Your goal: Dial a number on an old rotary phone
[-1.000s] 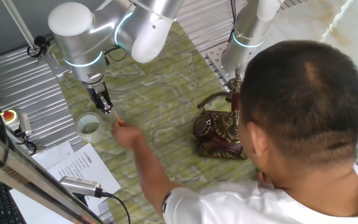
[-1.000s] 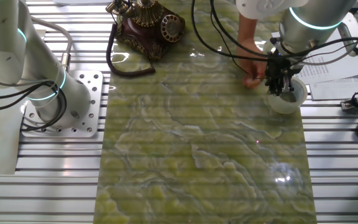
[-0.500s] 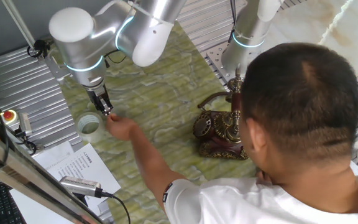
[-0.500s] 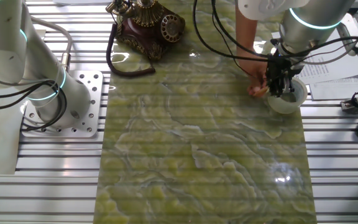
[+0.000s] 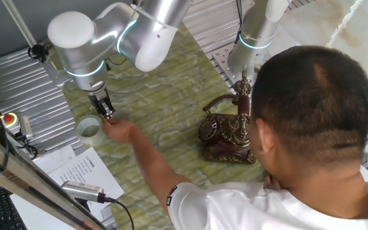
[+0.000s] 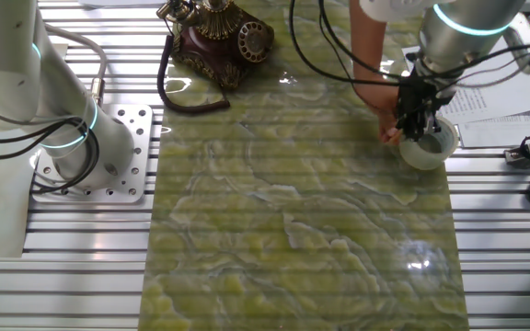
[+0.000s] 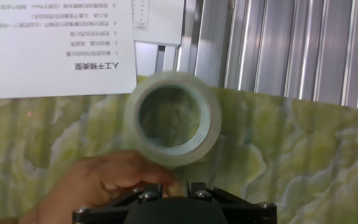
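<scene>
- A green marbled mat (image 6: 293, 211) covers a ribbed metal bench, with printed sheets (image 7: 55, 43) lying off its edge
- The old rotary phone (image 6: 217, 37) stands at the far end of the mat, handset on its cradle, dial facing up and black cord trailing beside it; nothing touches it
- The gripper (image 6: 412, 124) hangs low at the same end but on the other side, well apart from the phone, just above a clear tape roll (image 7: 173, 118)
- A person's hand (image 7: 104, 183) is right at the fingertips, so whether they are parted or pinched cannot be told
- Risk: any motion now could nip or knock that hand, or clip the roll
- Dialling looks not yet started; a long traverse lies ahead, and a low path could snag the cord
</scene>
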